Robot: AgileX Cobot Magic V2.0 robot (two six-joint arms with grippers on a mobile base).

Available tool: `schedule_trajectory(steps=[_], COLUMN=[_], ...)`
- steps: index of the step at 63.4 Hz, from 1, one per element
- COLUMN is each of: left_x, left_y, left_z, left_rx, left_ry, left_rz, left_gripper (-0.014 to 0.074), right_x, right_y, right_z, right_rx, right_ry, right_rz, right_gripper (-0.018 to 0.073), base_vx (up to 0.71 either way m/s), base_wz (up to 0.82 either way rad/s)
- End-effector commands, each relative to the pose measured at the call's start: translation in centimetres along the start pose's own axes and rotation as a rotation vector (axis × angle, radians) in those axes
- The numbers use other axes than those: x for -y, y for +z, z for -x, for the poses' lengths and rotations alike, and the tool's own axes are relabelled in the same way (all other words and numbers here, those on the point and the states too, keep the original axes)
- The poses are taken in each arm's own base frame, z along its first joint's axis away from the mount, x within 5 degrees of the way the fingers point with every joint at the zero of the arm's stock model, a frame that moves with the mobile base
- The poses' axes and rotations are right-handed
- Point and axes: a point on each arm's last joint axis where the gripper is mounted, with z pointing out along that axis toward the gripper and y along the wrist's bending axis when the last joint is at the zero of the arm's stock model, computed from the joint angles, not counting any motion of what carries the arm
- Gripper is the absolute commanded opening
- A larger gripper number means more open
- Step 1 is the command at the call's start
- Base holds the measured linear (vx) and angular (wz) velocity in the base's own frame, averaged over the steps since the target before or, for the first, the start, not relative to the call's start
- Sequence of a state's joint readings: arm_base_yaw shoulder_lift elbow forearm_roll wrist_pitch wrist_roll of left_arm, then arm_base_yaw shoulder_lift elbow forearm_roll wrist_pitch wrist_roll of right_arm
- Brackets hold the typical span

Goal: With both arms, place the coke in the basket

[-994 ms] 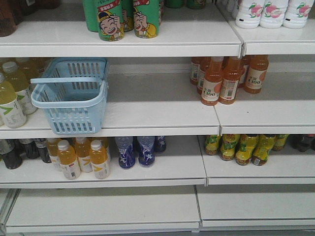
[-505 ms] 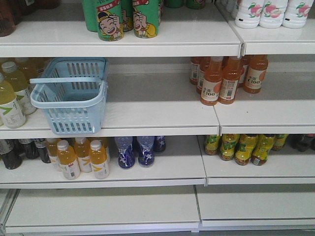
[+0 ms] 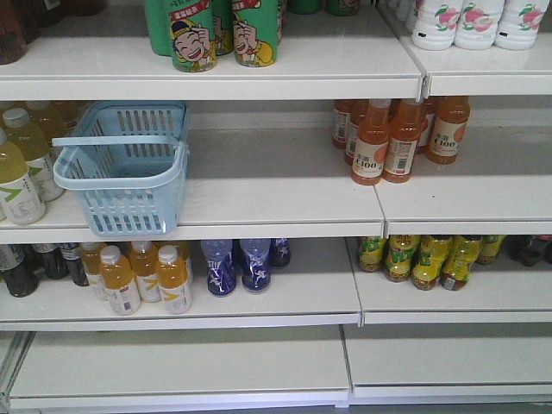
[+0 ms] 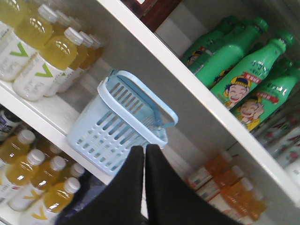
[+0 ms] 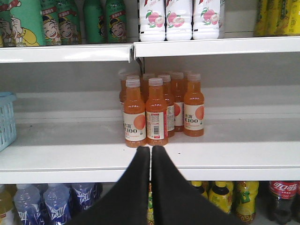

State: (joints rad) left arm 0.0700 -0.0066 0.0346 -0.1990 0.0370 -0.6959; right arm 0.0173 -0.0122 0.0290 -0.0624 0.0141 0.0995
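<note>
Little has shifted this past second: the basket sits empty on its shelf. Jaws on the left gripper and right gripper are pressed together, empty; the coke is in view at the lower right of the right wrist picture.

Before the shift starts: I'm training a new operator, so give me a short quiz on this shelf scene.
1. True or false: the basket sits on the bottom shelf.
2. Which bottles stand straight ahead of the right claw? A orange bottles, B green, C blue.
3. Fill in: the left claw, aimed at the basket, is ____ (open/shut).
Key: 1 false; 2 A; 3 shut.
</note>
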Motion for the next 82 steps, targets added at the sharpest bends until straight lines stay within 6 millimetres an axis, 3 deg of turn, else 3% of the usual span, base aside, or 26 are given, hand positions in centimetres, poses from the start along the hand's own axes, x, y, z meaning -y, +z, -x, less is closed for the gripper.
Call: schedule_trajectory(steps=[1, 7, 14, 19, 23, 33, 41, 52, 60, 75, 82], left_x=[0.4, 0.7, 1.1, 3.0, 5.3, 12.5, 16.3, 18.4, 18.6, 15.7, 14.2], left_y=[-0.2, -0.3, -0.5, -1.2, -2.3, -6.6, -6.8, -2.8, 1.5, 10.5, 13.8], left_z=[0.6, 1.1, 2.3, 4.3, 6.5, 11.3, 13.0, 12.8, 11.5, 8.6, 7.0], left_rx=[0.072, 0.121, 0.194, 0.248, 0.315, 0.446, 0.403, 0.224, 0.033, -0.147, -0.220], left_ry=[-0.116, -0.310, -0.719, -0.906, -0.873, -0.551, -0.378, -0.344, -0.381, -0.409, -0.444], left_rz=[-0.073, -0.114, -0.189, -0.312, -0.451, -0.777, -0.820, -0.833, -0.798, -0.522, -0.456], left_gripper=[-0.0006, -0.0006, -0.0006, -0.0006, -0.0006, -0.0006, -0.0006, 0.0028, 0.0135, 0.0463, 0.0544], right_x=[0.0, 0.0, 0.0, 0.0, 0.0, 0.0, 0.0, 0.0, 0.0, 0.0, 0.0], right_y=[-0.1, -0.1, -0.1, -0.1, -0.1, -0.1, -0.1, -0.1, -0.1, -0.1, -0.1], right_z=[0.3, 0.3, 0.3, 0.3, 0.3, 0.3, 0.3, 0.3, 0.3, 0.3, 0.3], right_rx=[0.078, 0.078, 0.078, 0.078, 0.078, 0.077, 0.077, 0.077, 0.077, 0.077, 0.077], right_ry=[-0.012, -0.012, -0.012, -0.012, -0.012, -0.012, -0.012, -0.012, -0.012, -0.012, -0.012], right_rz=[0.005, 0.005, 0.005, 0.005, 0.005, 0.005, 0.005, 0.005, 0.005, 0.005, 0.005], right_gripper=[-0.0005, -0.0005, -0.0005, -0.0005, -0.0005, -0.0005, -0.0005, -0.0005, -0.0005, -0.0005, -0.0005], base_vx=[0.00, 0.00, 0.00, 0.00, 0.00, 0.00, 0.00, 0.00, 0.00, 0.00, 0.00], base_wz=[0.00, 0.00, 0.00, 0.00, 0.00, -0.01, 0.00, 0.00, 0.00, 0.00, 0.00])
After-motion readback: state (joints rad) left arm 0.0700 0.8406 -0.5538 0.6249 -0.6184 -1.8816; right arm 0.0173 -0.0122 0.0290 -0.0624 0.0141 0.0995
